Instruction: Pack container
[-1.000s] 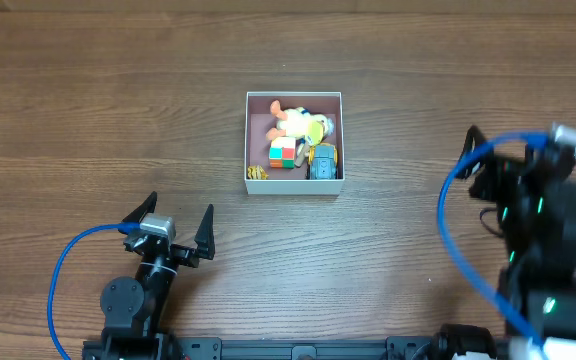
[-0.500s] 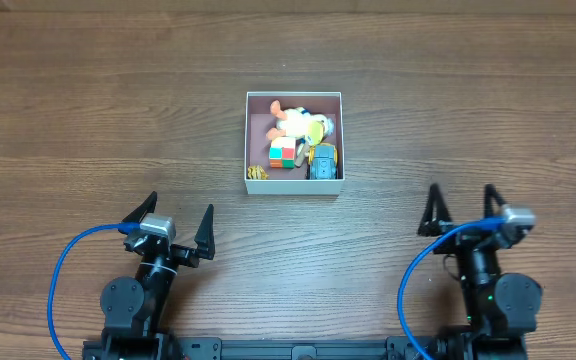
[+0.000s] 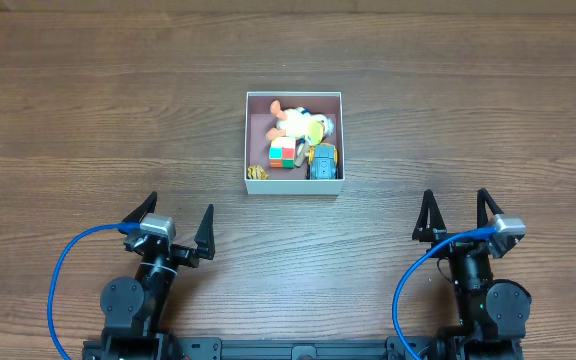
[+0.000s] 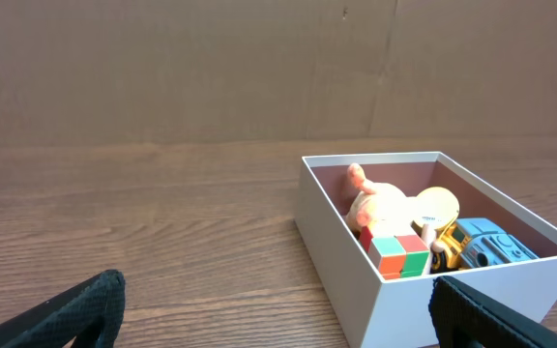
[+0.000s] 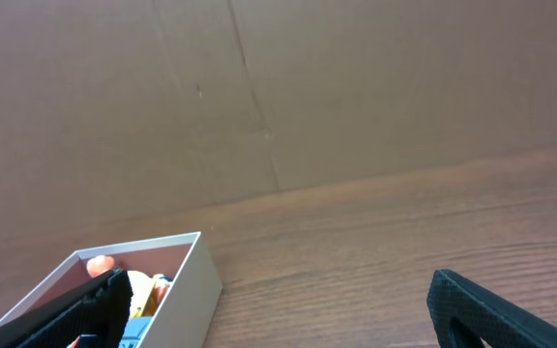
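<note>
Wood-grain table (image 3: 88,100) with the white-walled container (image 3: 294,187) near its middle

Overhead looks down; both low wrist views share the container (image 3: 294,188).

Left arm: your black two-finger left gripper (image 3: 178,212) sits lower left in the overhead frame, jaws spread wide, empty.
Right arm: your black right gripper (image 3: 455,205) sits lower right, jaws equally wide, empty.
</note>
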Available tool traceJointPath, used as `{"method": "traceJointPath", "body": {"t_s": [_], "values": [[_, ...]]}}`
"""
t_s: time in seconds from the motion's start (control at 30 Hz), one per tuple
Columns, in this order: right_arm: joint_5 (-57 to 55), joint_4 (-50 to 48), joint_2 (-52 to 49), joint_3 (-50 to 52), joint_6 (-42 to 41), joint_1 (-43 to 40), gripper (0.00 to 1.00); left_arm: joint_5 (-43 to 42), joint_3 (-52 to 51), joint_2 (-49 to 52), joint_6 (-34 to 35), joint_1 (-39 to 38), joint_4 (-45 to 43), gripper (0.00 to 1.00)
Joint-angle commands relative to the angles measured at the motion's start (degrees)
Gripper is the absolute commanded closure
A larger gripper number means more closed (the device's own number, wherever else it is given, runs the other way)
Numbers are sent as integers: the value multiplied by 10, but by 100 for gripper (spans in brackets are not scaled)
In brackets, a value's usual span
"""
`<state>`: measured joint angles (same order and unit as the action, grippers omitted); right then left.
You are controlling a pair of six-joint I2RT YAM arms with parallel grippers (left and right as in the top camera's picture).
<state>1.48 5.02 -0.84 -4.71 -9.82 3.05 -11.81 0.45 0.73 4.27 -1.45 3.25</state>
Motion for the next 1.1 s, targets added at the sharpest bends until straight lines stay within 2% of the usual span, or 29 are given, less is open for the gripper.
{"method": "traceJointPath", "body": {"t_s": [0.0, 0.2, 1.07], "values": [[-10, 5, 7, 9, 2, 2, 0, -2, -2, -5, -4, 3, -1, 0], [-13, 7, 7, 37, 3, 2, 0, -2, -2, -5, -4, 3, -1, 0], [-14, 8, 7, 37, 11, 2, 0, -2, -2, -5, -4, 3, -1, 0]]}}
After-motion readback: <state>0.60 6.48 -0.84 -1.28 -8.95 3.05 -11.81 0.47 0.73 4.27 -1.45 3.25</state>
